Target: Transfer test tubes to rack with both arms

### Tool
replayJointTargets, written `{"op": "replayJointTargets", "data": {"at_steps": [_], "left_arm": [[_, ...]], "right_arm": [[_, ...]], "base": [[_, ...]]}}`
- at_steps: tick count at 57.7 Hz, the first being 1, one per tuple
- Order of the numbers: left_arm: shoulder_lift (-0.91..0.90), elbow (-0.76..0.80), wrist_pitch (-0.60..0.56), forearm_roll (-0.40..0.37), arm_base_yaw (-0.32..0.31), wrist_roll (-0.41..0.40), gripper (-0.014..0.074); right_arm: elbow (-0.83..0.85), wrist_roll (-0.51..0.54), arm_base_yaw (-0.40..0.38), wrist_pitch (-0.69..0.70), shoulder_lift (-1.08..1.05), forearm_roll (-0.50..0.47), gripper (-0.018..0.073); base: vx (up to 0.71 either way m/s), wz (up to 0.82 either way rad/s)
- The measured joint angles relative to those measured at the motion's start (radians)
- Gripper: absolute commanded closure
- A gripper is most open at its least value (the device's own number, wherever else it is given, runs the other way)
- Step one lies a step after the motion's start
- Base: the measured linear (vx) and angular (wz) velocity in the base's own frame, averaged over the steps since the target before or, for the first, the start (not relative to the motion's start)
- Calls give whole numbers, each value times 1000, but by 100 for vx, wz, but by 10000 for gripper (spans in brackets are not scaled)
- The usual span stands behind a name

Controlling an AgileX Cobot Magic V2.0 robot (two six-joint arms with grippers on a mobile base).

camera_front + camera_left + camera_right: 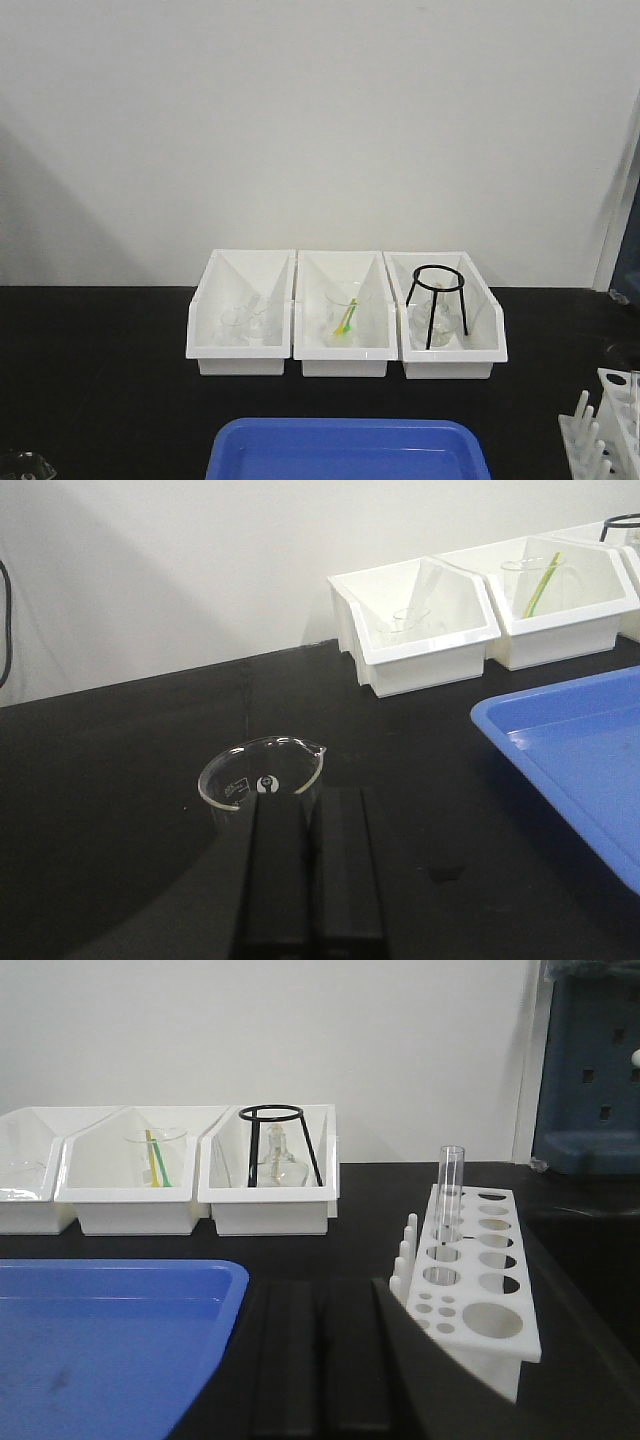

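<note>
One slender clear glass test tube (452,1190) stood upright in the white plastic holed rack (478,1280) near the black table's right edge, just ahead of the right gripper (318,1360), both grippers' black fingers pressed together, empty.

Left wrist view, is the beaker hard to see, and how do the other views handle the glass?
Left wrist view: the beaker shows mainly as a bright rim on the black table. Front view: glassware in the white bins nearly vanishes, slightly soft. Right wrist view: the test tube in the rack is clear.
</note>
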State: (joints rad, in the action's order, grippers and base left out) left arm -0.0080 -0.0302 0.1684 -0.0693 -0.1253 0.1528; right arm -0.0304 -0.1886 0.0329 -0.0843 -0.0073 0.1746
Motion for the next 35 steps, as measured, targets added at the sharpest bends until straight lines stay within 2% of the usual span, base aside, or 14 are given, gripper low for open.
{"op": "replayJointTargets", "data": {"at_steps": [15,35], "left_arm": [[0,0,1,0,0,0,617],[0,0,1,0,0,0,617]], "right_arm": [[0,94,-30,1,0,-46,567],[0,109,-30,2,0,-77,567]], "base": [[0,0],[0,0]]}}
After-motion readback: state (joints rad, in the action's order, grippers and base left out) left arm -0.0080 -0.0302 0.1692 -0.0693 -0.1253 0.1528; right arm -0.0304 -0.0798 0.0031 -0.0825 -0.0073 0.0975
